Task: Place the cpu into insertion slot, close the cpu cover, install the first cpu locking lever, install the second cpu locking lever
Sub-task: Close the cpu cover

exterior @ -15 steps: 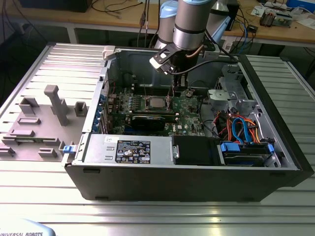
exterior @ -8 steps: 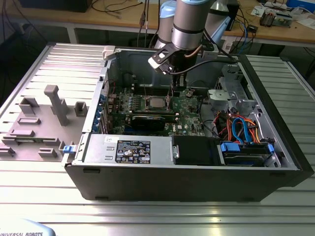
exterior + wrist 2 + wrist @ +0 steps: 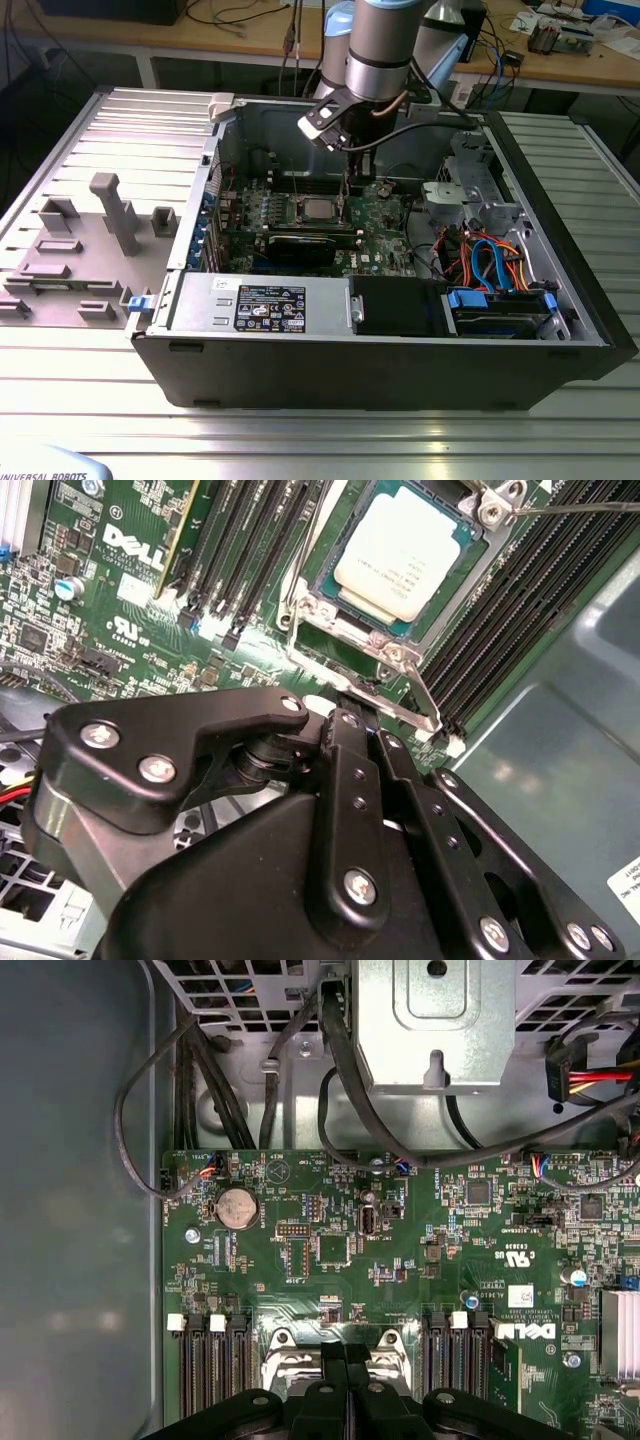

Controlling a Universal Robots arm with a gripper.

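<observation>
Your gripper (image 3: 365,728), clenched, hangs at the raised cpu cover beside the cpu (image 3: 400,545); a black printed label (image 3: 270,303) marks the near metal panel (image 3: 195,300).

Matt silvery metal cpu (image 3: 400,548), black metal pincer (image 3: 352,712)

We see the open computer case (image 3: 400,370) lying on a table of ribbed aluminium profiles (image 3: 300,440), and the metal shines with pale reflected light in front of the case. Behind the case stands a wooden workbench (image 3: 120,35) on a white leg (image 3: 152,72), with loose cables (image 3: 225,15) on it; the space under it is dark. Beside the case, at the exterior view's left, grey plastic fixtures (image 3: 110,215) stand on the table.
</observation>
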